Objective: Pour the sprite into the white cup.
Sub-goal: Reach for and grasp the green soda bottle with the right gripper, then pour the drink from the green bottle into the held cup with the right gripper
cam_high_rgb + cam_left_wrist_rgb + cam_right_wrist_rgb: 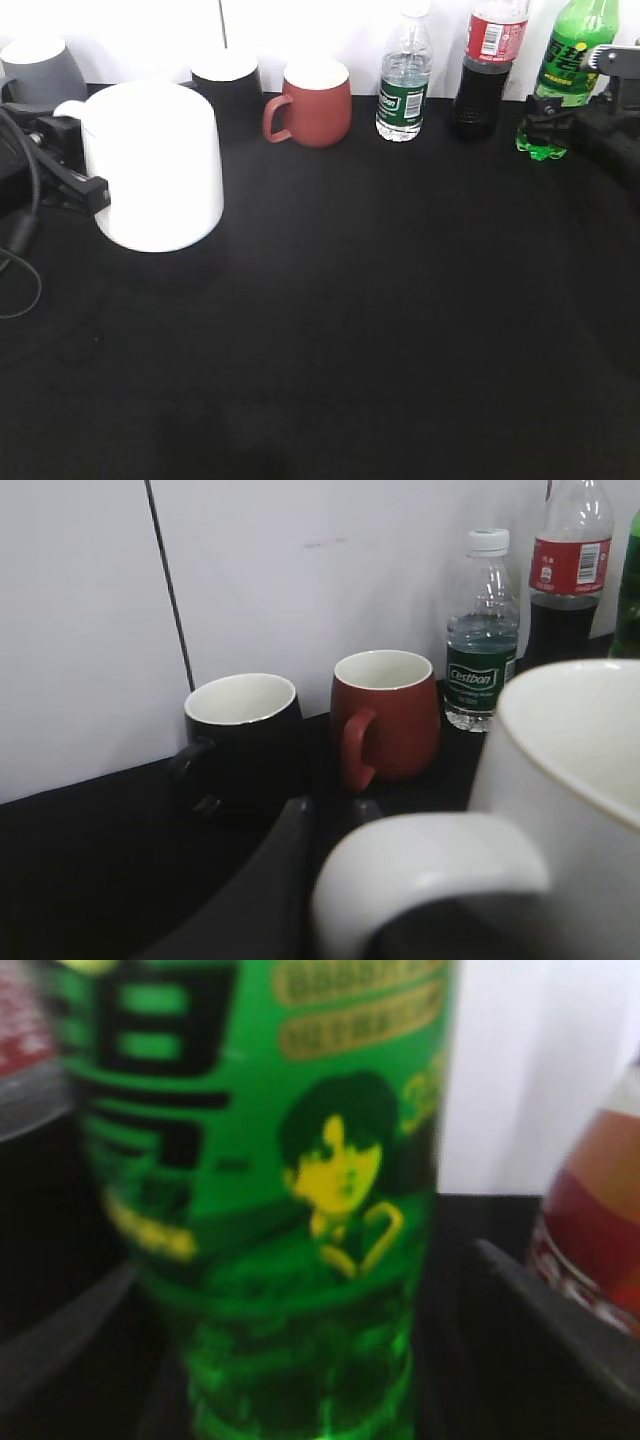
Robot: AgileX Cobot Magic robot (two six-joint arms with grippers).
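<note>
Black cloth covered the table (380, 330) up to a white wall, and a row of vessels stood along the far edge. From my side, a grey mug (42, 72) sat at ten o'clock, then a black mug with a white inside (226, 80), a dark red mug with a loop handle (310, 102), a clear water bottle with a green label (404, 85) near twelve, and a dark cola bottle with a red label (487, 70) at one o'clock. The tall translucent green sprite bottle (562, 85) stood upright at two o'clock, just beside the cola, with its yellow-printed label (300, 1160) filling my right wrist view.

My right gripper (560, 118) reached in from the right edge at the bottle's lower body, a dark finger (540, 1330) on either side; they were open, not yet pressing it.

The plain white ceramic cup (155, 165) was held up off the table at the left. My left gripper (70, 160) lay level beside it, at its loop handle (430, 890); it was pinching the handle.
</note>
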